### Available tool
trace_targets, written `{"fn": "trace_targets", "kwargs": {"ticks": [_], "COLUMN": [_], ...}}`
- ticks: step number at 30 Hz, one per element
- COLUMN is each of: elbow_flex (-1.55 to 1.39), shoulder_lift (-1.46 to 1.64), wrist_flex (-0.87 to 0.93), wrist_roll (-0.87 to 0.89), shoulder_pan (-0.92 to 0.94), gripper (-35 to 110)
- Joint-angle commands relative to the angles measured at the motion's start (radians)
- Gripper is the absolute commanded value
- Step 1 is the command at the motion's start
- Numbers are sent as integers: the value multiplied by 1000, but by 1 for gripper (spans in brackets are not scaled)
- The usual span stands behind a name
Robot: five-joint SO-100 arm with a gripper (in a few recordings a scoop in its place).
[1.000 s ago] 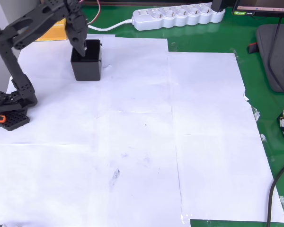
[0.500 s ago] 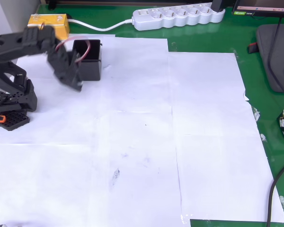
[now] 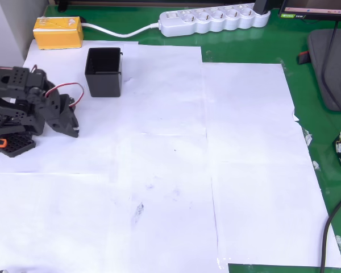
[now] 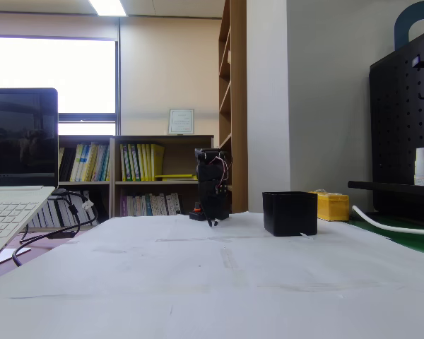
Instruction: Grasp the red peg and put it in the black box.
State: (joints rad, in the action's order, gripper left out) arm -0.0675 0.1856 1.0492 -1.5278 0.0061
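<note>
A: What's spread over the counter [image 3: 250, 48]?
B: White paper sheets [image 3: 176, 170] over green. A white power strip [image 3: 216, 20] lies along the far edge, and a yellow box [image 3: 58, 31] sits behind the black box [image 3: 104, 72].
A: And the black box?
B: Square, straight-walled, open-topped, upright on the paper. Its inside is too dark to make out the red peg.
A: The gripper [image 3: 71, 126]?
B: Folded low by the base, apart from the black box; I cannot tell if it's spread or pressed together.

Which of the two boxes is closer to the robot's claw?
The black box, open-topped, lies nearer the gripper than the closed yellow box.
</note>
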Motion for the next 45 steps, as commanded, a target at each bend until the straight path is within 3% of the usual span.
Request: {"fn": "trace_targets", "kwargs": {"ticks": [1,4,9,45], "elbow_flex": [89,127,127,127], "shoulder_lift": [-176,-249,-416,-417], "wrist_flex": [29,80,360,371], "wrist_roll": [-25,-26,-44,0], "shoulder_pan": [25,29,-2,-38], "gripper": [0,0,0,1]}}
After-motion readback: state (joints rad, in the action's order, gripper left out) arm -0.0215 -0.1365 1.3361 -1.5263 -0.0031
